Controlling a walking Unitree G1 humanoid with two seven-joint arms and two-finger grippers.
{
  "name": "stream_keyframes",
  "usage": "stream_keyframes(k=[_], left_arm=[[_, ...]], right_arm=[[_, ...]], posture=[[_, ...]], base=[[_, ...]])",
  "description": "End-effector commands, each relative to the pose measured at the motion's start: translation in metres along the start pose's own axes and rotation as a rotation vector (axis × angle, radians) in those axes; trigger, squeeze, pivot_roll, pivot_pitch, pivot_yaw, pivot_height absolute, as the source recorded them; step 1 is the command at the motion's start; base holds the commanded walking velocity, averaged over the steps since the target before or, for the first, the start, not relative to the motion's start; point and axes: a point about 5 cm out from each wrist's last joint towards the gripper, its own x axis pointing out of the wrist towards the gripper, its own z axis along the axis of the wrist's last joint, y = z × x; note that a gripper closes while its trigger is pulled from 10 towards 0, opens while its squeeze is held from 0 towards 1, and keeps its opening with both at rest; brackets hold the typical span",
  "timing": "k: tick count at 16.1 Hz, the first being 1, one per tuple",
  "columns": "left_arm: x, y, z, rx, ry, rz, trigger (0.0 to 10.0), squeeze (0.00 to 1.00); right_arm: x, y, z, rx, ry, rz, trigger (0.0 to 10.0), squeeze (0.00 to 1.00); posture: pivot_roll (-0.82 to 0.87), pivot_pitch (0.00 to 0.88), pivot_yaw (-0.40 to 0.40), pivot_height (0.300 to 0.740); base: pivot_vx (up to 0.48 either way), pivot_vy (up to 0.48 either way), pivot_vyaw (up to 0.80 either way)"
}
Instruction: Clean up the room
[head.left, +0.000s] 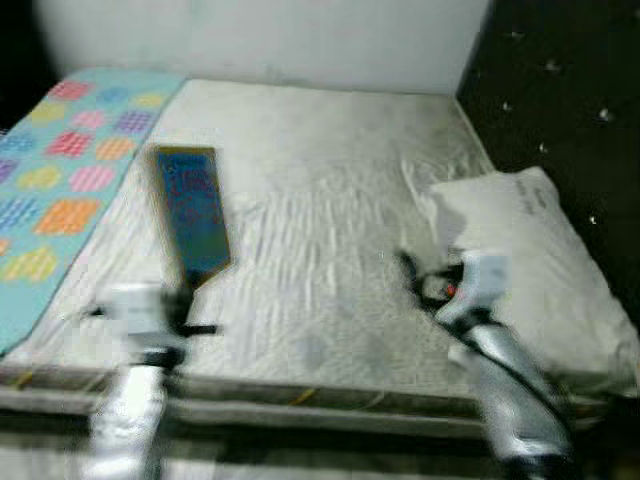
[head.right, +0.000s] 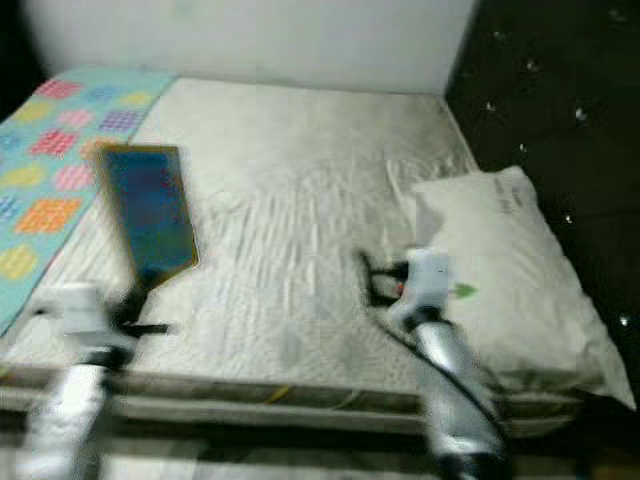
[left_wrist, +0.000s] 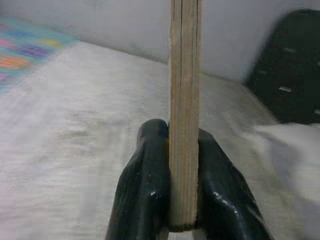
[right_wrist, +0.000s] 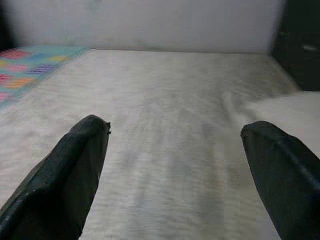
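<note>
Bare white mattress (head.left: 330, 220), wide open middle, wall along the far edge, dark headboard (head.left: 570, 90) on the right. Patterned blanket (head.left: 60, 180) along the left edge, pillow (head.left: 530, 260) at the right edge. Left gripper (left_wrist: 182, 190) clamps a thin blue board (head.left: 192, 212) by its edge, raised over the mattress's left side. Right gripper (right_wrist: 175, 145) spread wide, held low over the mattress beside the pillow.

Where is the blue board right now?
In the left eye view the blue board is on the robot's left, shut in the left end effector and held over the white mattress, beside the colourful blanket.
</note>
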Motion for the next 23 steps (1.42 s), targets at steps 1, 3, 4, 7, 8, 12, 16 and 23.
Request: stream_keyframes(k=[1,3,4,7,8,12,16,23], left_arm=[[0.0004,0.0060,0.0124,0.033,-0.046,0.004,10.0,0.00],[0.0014,0.0080,0.0111,0.043,-0.044,0.049,10.0,0.00],[0.0018,0.0088,0.0092,0.032,-0.030,0.065,10.0,0.00],[0.0022,0.0084,0.0090,0.034,-0.028,0.062,10.0,0.00],[0.0026,0.0079,0.0089,0.034,-0.027,0.061,10.0,0.00],[0.0034,0.0065,0.0087,0.026,-0.023,0.056,10.0,0.00],[0.0045,0.0049,0.0089,0.025,-0.025,0.049,10.0,0.00],[0.0051,0.0039,0.0091,0.025,-0.026,0.042,10.0,0.00]], right_arm=[[0.0036,0.0066,0.0062,0.007,-0.029,0.016,10.0,0.00],[0.0036,0.0061,0.0062,0.005,-0.029,0.013,10.0,0.00],[0.0037,0.0057,0.0062,0.005,-0.029,0.010,10.0,0.00],[0.0041,0.0048,0.0059,0.010,-0.028,0.003,10.0,0.00],[0.0044,0.0045,0.0059,0.012,-0.027,0.002,10.0,0.00],[0.0047,0.0042,0.0058,0.011,-0.026,-0.001,10.0,0.00],[0.0062,0.0040,0.0066,0.012,-0.027,-0.002,10.0,0.00],[0.0078,0.0050,0.0072,0.013,-0.030,0.001,10.0,0.00]], posture=[[-0.01,0.094,-0.041,0.740],[-0.01,0.094,-0.041,0.740],[-0.01,0.094,-0.041,0.740],[-0.01,0.091,-0.041,0.740],[-0.01,0.091,-0.041,0.740],[-0.01,0.090,-0.042,0.740],[-0.01,0.089,-0.043,0.740],[-0.01,0.085,-0.044,0.740]], base=[[0.274,0.000,0.00],[0.000,0.000,0.00],[0.000,0.000,0.00],[0.000,0.000,0.00],[0.000,0.000,0.00],[0.000,-0.215,0.00],[0.000,-0.361,0.00],[0.000,-0.405,-0.12]])
